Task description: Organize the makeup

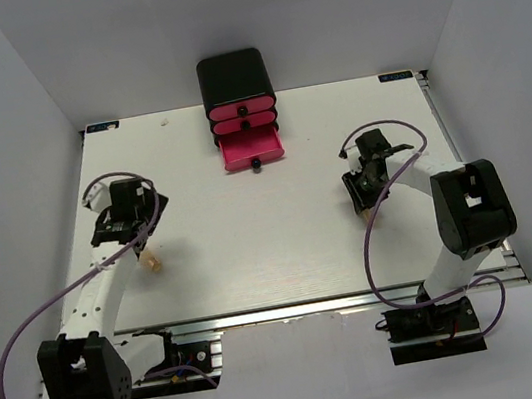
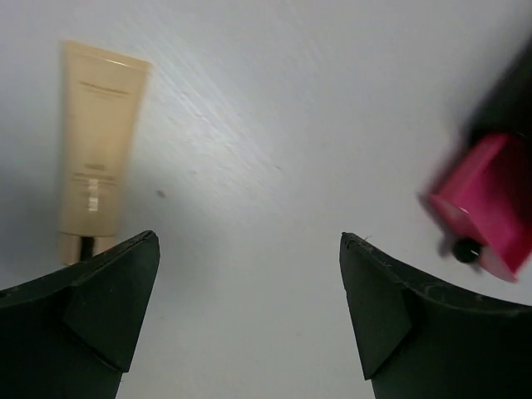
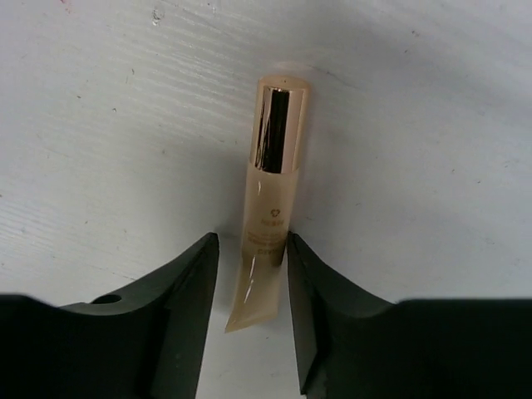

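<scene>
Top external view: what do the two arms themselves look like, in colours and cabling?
They match. The left arm and right arm have white links with chunky black joint housings. A loose purple cable loops along each arm. The left fingers and right fingers are matt black wedges with bevelled tips. No markings are legible.

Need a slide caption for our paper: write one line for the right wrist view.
Right claw straddling a gold-capped beige tube lying on the white table, not yet clamped.
</scene>
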You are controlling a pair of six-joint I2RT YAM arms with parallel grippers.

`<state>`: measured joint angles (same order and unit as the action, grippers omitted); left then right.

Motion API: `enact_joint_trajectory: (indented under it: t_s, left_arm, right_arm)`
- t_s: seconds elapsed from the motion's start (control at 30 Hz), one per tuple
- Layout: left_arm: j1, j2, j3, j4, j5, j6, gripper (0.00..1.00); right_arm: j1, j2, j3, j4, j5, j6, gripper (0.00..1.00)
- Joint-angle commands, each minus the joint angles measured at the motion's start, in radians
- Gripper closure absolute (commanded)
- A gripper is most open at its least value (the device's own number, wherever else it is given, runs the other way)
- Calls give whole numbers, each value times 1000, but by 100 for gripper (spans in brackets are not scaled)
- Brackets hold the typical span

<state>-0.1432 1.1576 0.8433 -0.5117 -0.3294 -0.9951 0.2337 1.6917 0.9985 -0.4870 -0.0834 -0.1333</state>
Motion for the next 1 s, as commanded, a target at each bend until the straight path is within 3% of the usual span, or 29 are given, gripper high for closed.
enact_joint_trajectory:
  t_s: [0.0, 0.1, 0.23, 0.33, 0.37, 0.43, 0.5, 0.6, 0.83, 0.97]
  left_arm:
    - [97, -30, 11, -178, -24, 191, 2]
    - [233, -29, -25, -183, 62, 256, 2]
    - [304, -47, -68, -154, 144, 274, 2]
    - [329, -55, -84, -139, 184, 288, 2]
    - [333, -56, -93, -136, 191, 292, 2]
    - [350, -55, -104, -133, 214, 299, 2]
    - [364, -52, -116, -131, 228, 302, 2]
    - [370, -61, -131, -125, 240, 296, 2]
    - [379, -91, -170, -122, 253, 277, 2]
    - [379, -113, -181, -132, 251, 274, 2]
  right_arm:
    - [10, 33, -15, 42, 36, -6, 57]
    - [9, 46, -18, 51, 45, -23, 68]
    - [10, 45, -12, 64, 25, -46, 85]
    - [12, 30, 29, 62, -91, -126, 93]
    - [13, 29, 78, 45, -224, -178, 93]
    - [22, 37, 135, 11, -329, -303, 96]
    - [42, 49, 240, -21, -485, -412, 96]
    - [94, 92, 372, -10, -524, -555, 95]
    - [219, 232, 593, 197, -443, -727, 94]
    - [277, 341, 709, 290, -316, -784, 92]
